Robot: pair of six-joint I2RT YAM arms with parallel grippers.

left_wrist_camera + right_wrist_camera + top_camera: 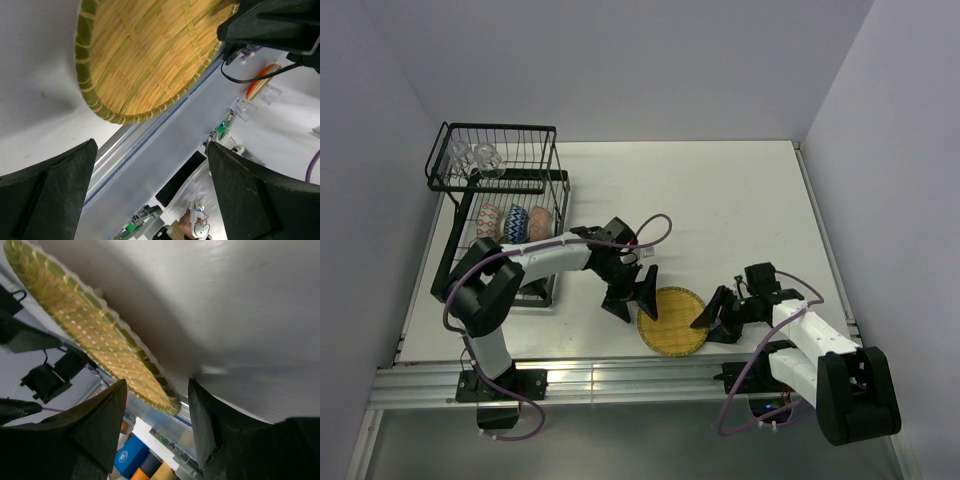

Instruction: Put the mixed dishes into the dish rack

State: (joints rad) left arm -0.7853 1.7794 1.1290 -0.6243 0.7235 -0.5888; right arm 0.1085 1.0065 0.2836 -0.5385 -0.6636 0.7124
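**White table, plate flanked by both grippers**

White table [720,200] sits in a corner of pale walls. Dish rack [520,184] stands at the far left. Left arm [545,255] reaches from the rack side toward the near centre, and right arm [810,340] reaches in from the near right.

Yellow plate [672,322] is tilted by the near edge, between the two grippers. Left gripper [632,305] is just beside its left rim, fingers spread and gripping nothing. Right gripper [712,325] is at its right rim, fingers also apart; I cannot tell whether it touches.

Three bowls [517,222] stand on edge in the rack's lower slots. Two clear glasses [472,155] sit in the upper basket.
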